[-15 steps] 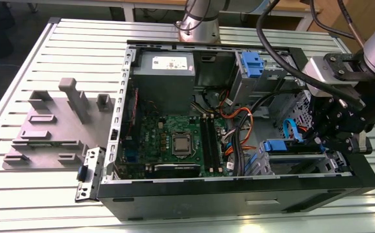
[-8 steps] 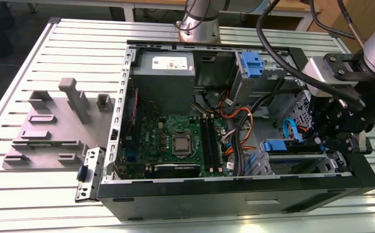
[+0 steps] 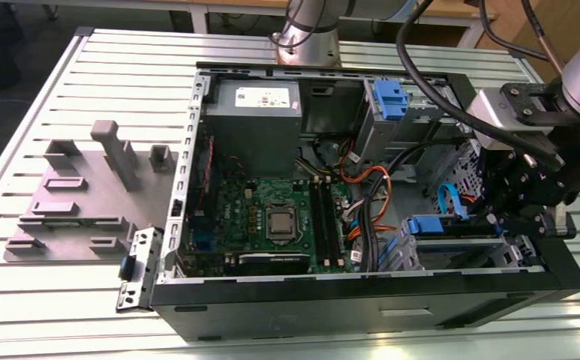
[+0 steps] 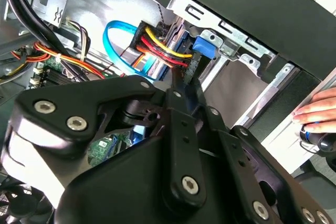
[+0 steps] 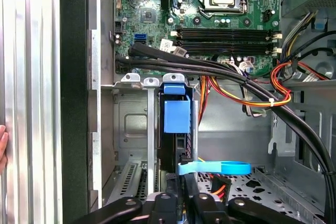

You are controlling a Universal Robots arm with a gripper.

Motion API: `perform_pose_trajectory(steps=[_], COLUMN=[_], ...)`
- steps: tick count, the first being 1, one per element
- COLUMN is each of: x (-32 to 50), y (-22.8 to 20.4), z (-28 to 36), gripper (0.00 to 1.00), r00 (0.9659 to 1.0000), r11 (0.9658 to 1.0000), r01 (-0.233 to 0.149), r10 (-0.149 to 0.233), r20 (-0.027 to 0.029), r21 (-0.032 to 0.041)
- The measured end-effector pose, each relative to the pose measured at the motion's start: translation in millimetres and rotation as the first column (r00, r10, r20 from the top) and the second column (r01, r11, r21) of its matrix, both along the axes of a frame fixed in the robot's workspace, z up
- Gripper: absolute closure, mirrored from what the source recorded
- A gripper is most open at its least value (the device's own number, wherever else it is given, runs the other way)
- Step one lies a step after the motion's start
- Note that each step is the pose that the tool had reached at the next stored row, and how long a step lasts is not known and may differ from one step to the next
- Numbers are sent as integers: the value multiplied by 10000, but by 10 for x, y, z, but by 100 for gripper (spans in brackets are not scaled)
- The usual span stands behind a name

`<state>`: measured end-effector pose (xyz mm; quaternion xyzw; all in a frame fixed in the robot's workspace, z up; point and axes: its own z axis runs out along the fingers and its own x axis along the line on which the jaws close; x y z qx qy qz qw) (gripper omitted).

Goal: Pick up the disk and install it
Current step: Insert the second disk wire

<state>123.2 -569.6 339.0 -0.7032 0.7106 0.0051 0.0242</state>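
The disk [image 5: 174, 153] stands edge-on in the drive cage [image 5: 131, 129] at the case's near corner on the exterior view's right, with its blue plastic tab [image 5: 176, 116] toward the motherboard. In the exterior view the same blue tab [image 3: 432, 225] shows at the cage mouth. My gripper [image 5: 182, 196] is at the disk's rear end, its black fingers [image 5: 167, 200] close on either side of the dark body. In the second wrist view the gripper [image 4: 184, 85] points at a bundle of yellow, red and black wires [image 4: 160, 45] beside a blue piece [image 4: 202, 45].
Black cables [image 5: 210, 66] and orange wires [image 5: 278, 95] cross between the motherboard [image 3: 274, 217] and the cage. A blue flat cable [image 5: 215, 168] loops beside the fingers. A hand [image 4: 320, 111] rests outside the case wall. A grey fixture block [image 3: 79, 195] lies at the exterior view's left.
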Motion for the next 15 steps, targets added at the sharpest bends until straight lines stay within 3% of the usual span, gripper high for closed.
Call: perform_pose_trajectory(steps=[1,15], x=[0,68], y=[0,21], z=[0,-11], gripper=[76,76], r00=[10000,10000], r11=[10000,10000], r01=[0,0], r10=[0,0], r20=[0,-12], r21=[-1,-32])
